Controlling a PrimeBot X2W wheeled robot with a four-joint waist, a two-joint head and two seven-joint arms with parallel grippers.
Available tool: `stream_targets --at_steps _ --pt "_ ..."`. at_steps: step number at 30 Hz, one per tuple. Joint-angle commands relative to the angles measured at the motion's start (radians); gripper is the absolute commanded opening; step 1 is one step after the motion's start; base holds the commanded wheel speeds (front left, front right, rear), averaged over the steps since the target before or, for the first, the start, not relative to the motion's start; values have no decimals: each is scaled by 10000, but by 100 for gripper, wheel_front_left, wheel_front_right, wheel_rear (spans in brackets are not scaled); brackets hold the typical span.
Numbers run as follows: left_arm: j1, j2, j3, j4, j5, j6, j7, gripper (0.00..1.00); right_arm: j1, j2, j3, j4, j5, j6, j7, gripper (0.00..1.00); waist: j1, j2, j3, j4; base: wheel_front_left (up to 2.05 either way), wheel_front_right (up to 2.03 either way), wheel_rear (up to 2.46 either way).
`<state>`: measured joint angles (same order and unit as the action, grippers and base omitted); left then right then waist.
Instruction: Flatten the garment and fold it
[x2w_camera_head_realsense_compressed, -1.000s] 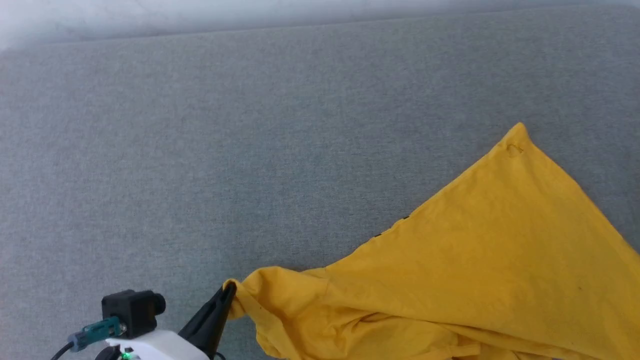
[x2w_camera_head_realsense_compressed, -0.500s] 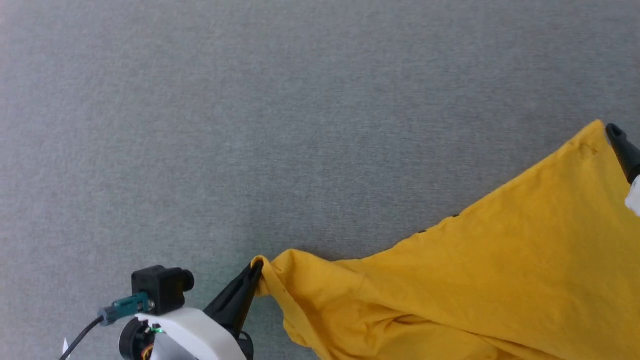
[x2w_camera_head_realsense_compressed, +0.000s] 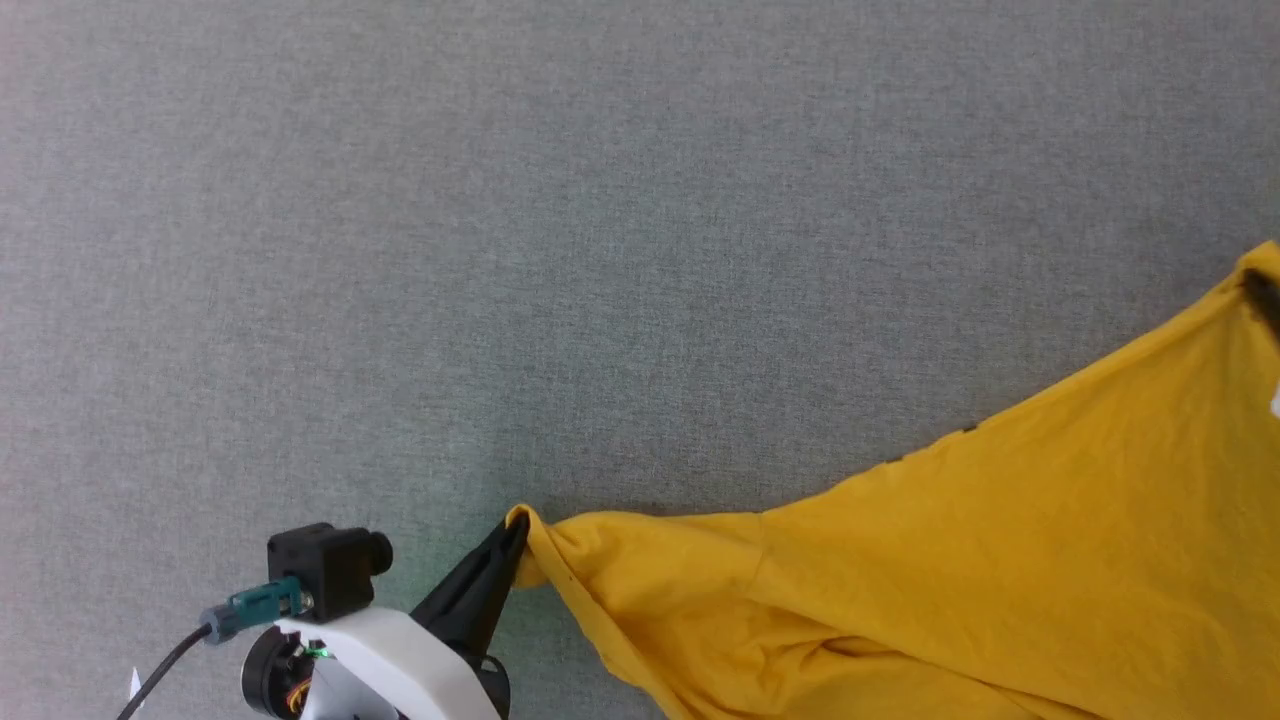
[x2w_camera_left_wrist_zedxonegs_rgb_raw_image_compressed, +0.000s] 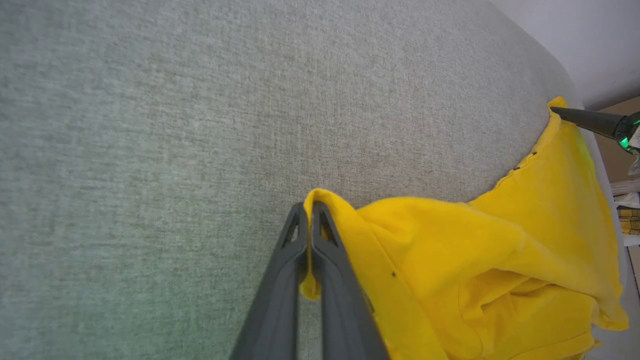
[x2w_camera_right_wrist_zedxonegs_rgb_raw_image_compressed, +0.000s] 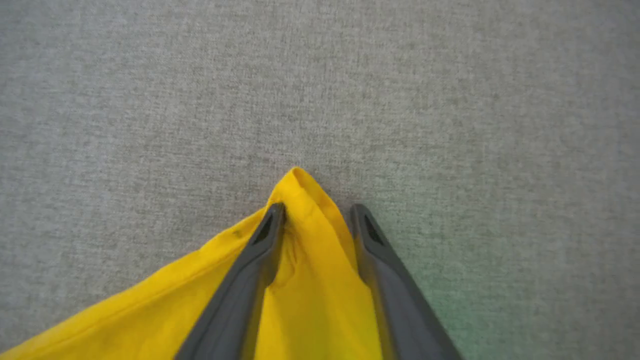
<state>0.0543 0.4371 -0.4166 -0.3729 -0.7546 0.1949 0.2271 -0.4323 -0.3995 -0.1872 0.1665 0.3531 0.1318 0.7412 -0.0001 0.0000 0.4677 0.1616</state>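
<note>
While left claw (x2w_camera_left_wrist_zedxonegs_rgb_raw_image_compressed: 310, 212) pinches one corner of yellow T-shirt (x2w_camera_head_realsense_compressed: 1000, 570), right claw (x2w_camera_right_wrist_zedxonegs_rgb_raw_image_compressed: 317, 212) straddles far corner, jaws apart, not yet clamped. Shirt lies rumpled on grey fabric surface (x2w_camera_head_realsense_compressed: 500, 250). Likely soft, light, limp: grip corners, tension between.

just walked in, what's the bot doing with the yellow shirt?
It is spreading a yellow T-shirt on the grey fabric surface. The left pincer is shut on one corner of the cloth. The right pincer straddles another corner, jaws apart, not yet closed on it. The shirt is stretched between those two corners but bunched and wrinkled along its near side, so it is neither flat nor folded.
</note>
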Motion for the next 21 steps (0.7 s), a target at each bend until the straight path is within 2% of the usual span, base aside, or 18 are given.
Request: stream_targets --at_steps 1,6,11,17,21 --pt "-152 4 34 -25 94 34 -42 0 214 74 108 331 16 -11 329 0 1 0 46 -26 0 0 0" --pt "-197 22 120 -14 111 57 -136 0 97 187 -81 128 1 -11 131 0 1 0 -161 -194 0 0 0" --pt "-500 37 357 97 378 32 -608 0 -2 491 -229 -182 50 -11 -670 0 1 0 -782 -428 0 0 0" --pt "-1565 95 957 589 588 -97 -1202 0 -189 871 -223 -761 200 -11 -1507 0 1 0 -1835 -775 0 0 0" --pt "-2697 279 1230 1132 549 -327 -1061 0 -488 986 -201 -1127 254 -11 -1782 0 1 0 -2425 -951 0 0 0"
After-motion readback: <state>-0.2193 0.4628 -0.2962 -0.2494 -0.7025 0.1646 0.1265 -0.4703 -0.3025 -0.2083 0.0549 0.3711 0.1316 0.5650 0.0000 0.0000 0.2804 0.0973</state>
